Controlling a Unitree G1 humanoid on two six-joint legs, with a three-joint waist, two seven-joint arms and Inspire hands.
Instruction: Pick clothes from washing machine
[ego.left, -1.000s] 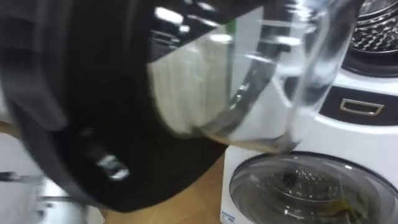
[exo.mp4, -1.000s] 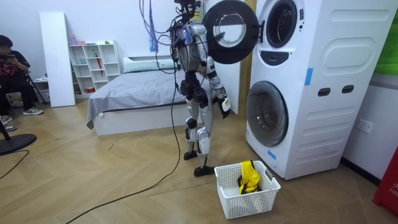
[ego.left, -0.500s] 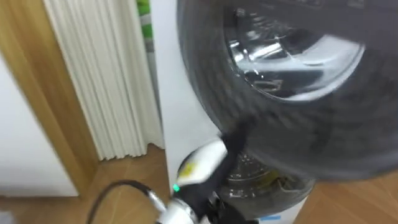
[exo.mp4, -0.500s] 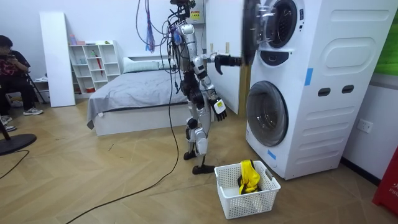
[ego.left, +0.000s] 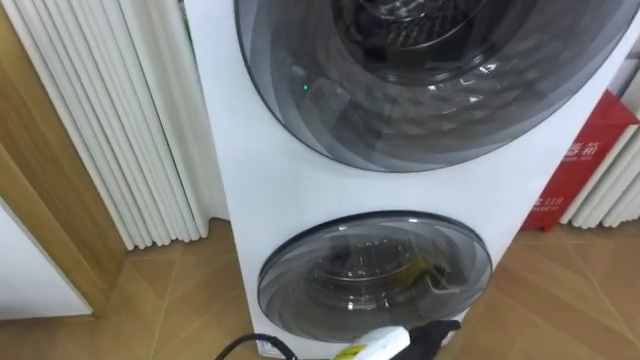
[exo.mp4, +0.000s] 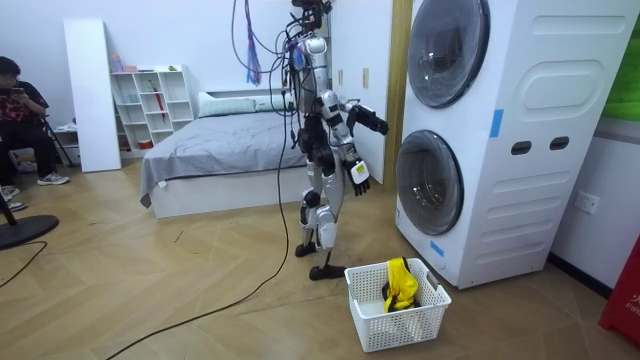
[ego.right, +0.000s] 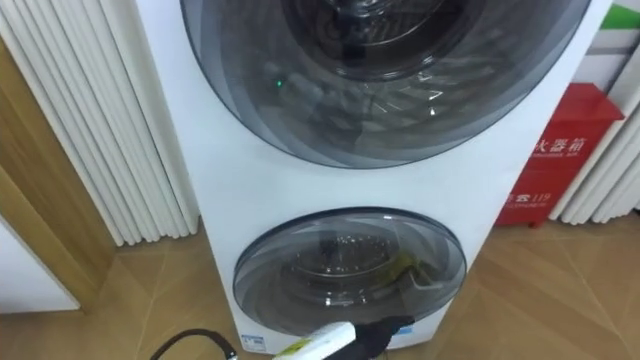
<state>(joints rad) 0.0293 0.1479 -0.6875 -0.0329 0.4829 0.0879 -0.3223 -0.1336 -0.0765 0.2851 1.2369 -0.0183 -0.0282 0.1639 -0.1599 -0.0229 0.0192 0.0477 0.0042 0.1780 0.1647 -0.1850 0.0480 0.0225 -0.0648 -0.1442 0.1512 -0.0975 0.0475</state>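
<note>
Clothes-wise, something yellow (exo.mp4: 400, 283) sits in the white basket (exo.mp4: 370, 318) on the floor in front of the stacked washers, and its reflection shows in the lower door's glass (ego.left: 375, 273) too. Upper door (exo.mp4: 447, 52) and lower door both look closed. That fits either a load already pulled, or a lower drum waiting to be emptied, hard to say which. If the lower one gets worked on, the robot would probably want to get low and square to that door, and grip the rim firmly, since the glass looks slick.

Robot stands just beside the machines, facing them. In the room view its left arm reaches forward toward the washer front at chest height, left hand (exo.mp4: 381, 126) small and dark, can't tell how its fingers sit. Right hand (exo.mp4: 361, 174) hangs at hip level with fingers loosely spread, holding nothing.
</note>
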